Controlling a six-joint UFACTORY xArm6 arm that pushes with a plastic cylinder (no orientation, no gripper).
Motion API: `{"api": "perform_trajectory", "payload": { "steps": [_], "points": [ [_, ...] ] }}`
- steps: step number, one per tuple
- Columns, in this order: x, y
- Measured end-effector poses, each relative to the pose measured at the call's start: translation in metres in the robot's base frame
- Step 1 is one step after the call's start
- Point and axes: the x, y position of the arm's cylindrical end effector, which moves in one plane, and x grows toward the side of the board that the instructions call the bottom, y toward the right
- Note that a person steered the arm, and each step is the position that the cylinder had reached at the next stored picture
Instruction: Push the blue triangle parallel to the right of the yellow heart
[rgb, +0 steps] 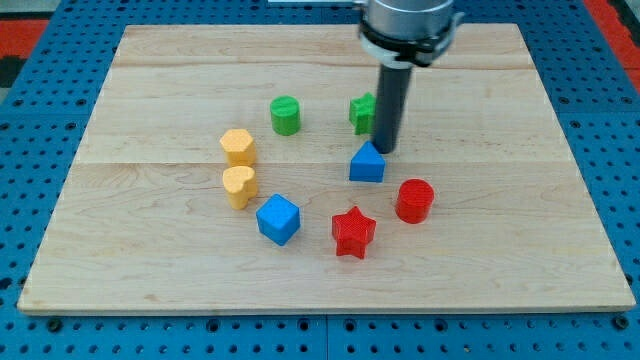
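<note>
The blue triangle (367, 163) sits near the middle of the wooden board (150, 250). The yellow heart (240, 186) lies well to its left, slightly lower in the view. My tip (384, 150) is at the triangle's upper right corner, touching or almost touching it. The dark rod rises from there to the view's top and covers part of a green block (361, 112).
A yellow hexagon-like block (238, 147) sits just above the heart. A green cylinder (285, 115) is at upper middle. A blue cube (278, 219), a red star (353, 232) and a red cylinder (414, 200) lie in a lower arc.
</note>
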Motion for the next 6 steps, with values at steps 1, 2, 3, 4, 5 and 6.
{"api": "perform_trajectory", "payload": {
  "steps": [1,2,3,4,5,6],
  "points": [
    [0.036,-0.071],
    [0.058,-0.076],
    [0.022,-0.070],
    [-0.005,-0.033],
    [0.052,0.005],
    [0.067,-0.060]
  ]
}}
